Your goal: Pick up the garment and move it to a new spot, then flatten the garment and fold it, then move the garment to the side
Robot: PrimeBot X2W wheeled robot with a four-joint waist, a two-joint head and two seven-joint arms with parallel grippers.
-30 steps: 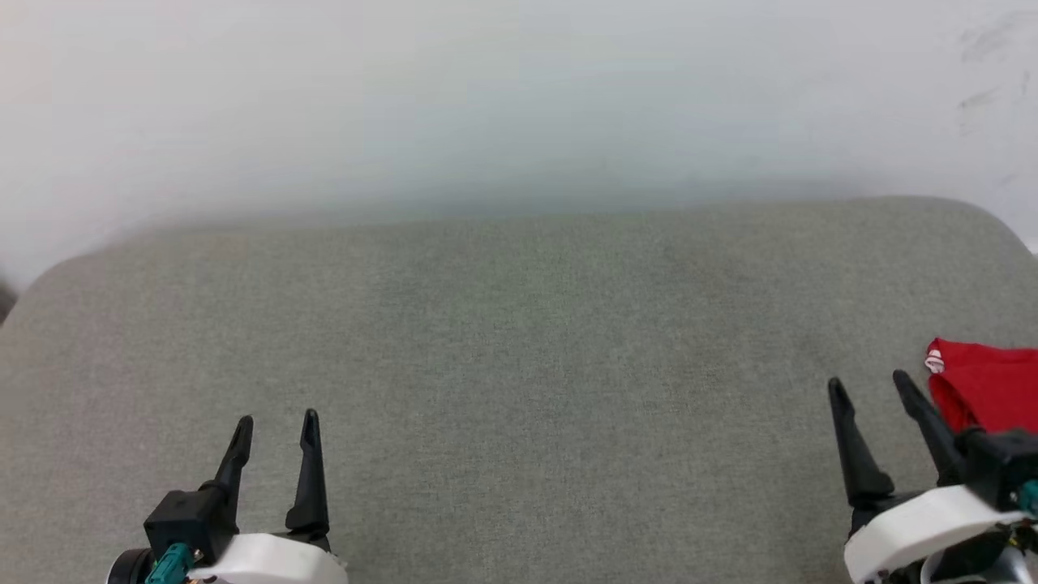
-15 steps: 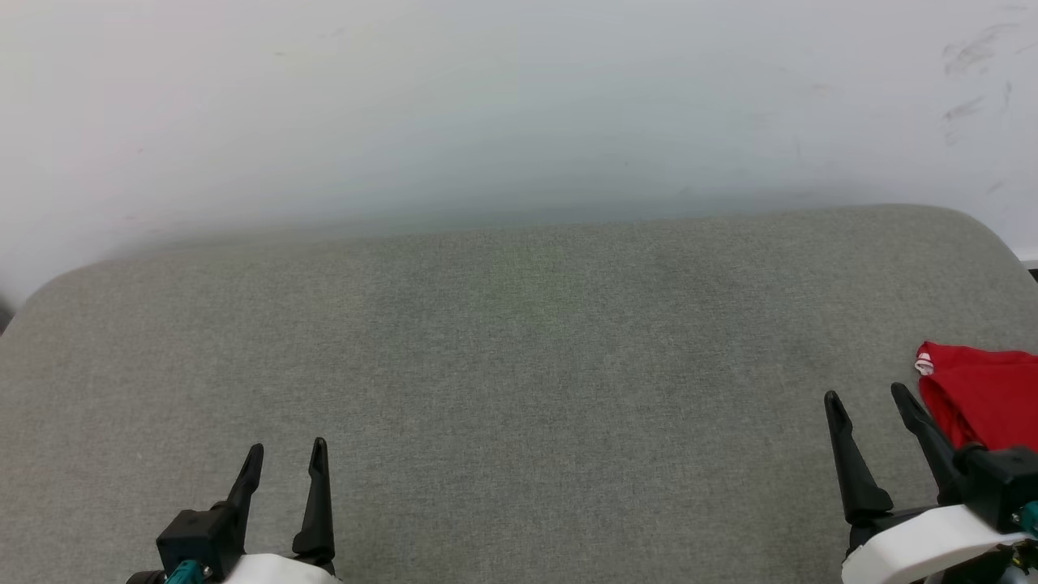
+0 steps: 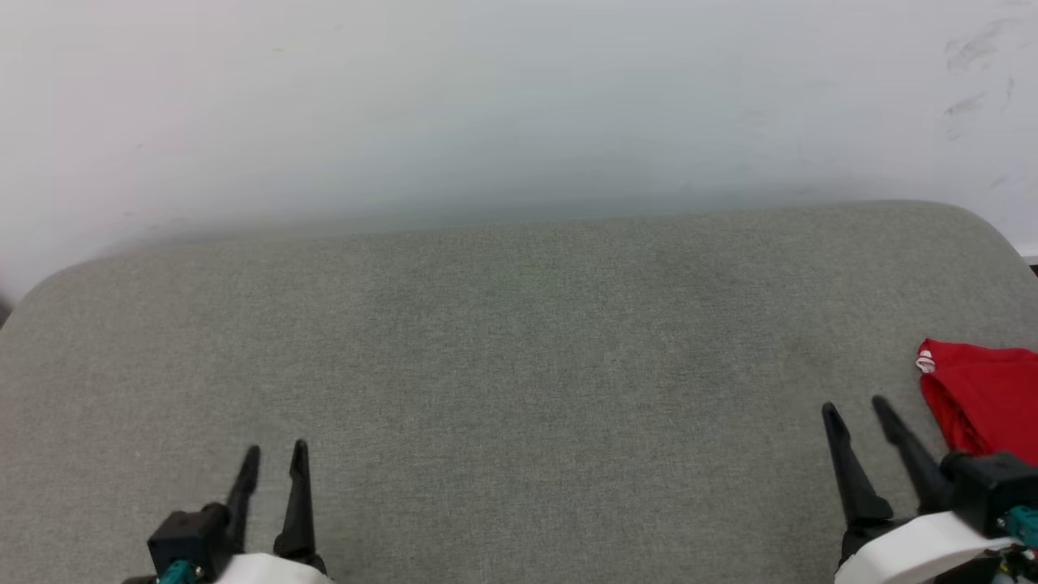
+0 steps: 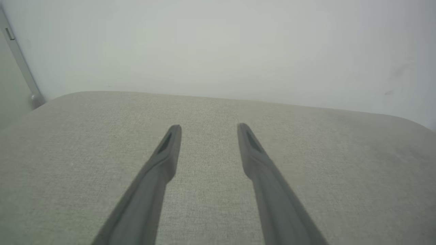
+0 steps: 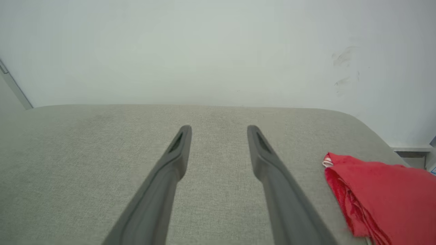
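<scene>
At the left, the left jaws stood spread and empty, low over the grey padded desk (image 3: 519, 341), well apart from anything. A pale wall (image 3: 519, 97) rose behind it. At the right, the right jaws were likewise released, gripping nothing, just beside the shirt (image 3: 985, 397). It lay as a folded red bundle at the desk's right edge. To my eye the last step, setting it aside, looked finished. The next move seemed to call only for resting both arms.

The tabletop (image 3: 519, 365) is matt, finely woven grey cloth; garment (image 3: 985, 397) soft matt red cloth; wall (image 3: 519, 97) smooth, scuffed.
</scene>
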